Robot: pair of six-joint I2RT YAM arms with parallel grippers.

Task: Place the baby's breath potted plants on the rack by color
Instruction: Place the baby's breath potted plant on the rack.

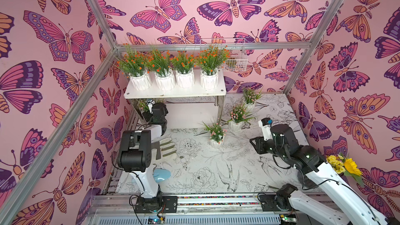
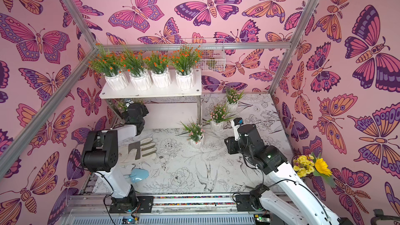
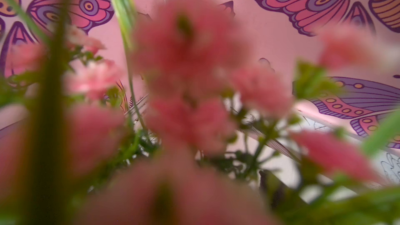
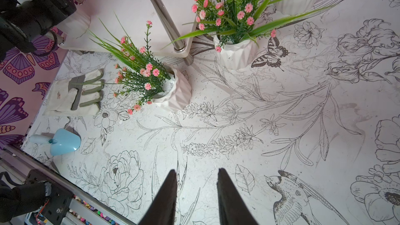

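The left gripper (image 1: pixel 150 104) reaches in under the top board of the rack (image 1: pixel 173 93), at the left end of the lower board. Its fingers are just below that top board's front edge in both top views. Its own wrist view is filled with soft, blurred blooms and green blades of the pink plant on the lower board (image 3: pixel 186 46), right up against the lens. No finger shows there, and I cannot tell whether it grips or has let go.

The right gripper (image 4: pixel 197 191) hangs over the table (image 4: pixel 281 126), which is white and printed with line-drawn birds and flowers. Its two dark tapered fingers stand apart with nothing between them, which only its wrist view shows.

Three more pink plants stand on the table near the rack's shiny tube leg. These are the near plant (image 4: pixel 142 76), the middle plant (image 4: pixel 229 14) just beside the leg, and the far plant (image 1: pixel 250 96). The right wrist view cuts the far one down to its pot. The pots are glossy white with folded ribs.

The four orange plants (image 1: pixel 160 63) stand in a row on the top board, seen only in the top views.

A cloth glove (image 4: pixel 73 94) with grey fingers lies flat, and a smooth pale-blue scoop (image 4: pixel 65 141) lies near it.
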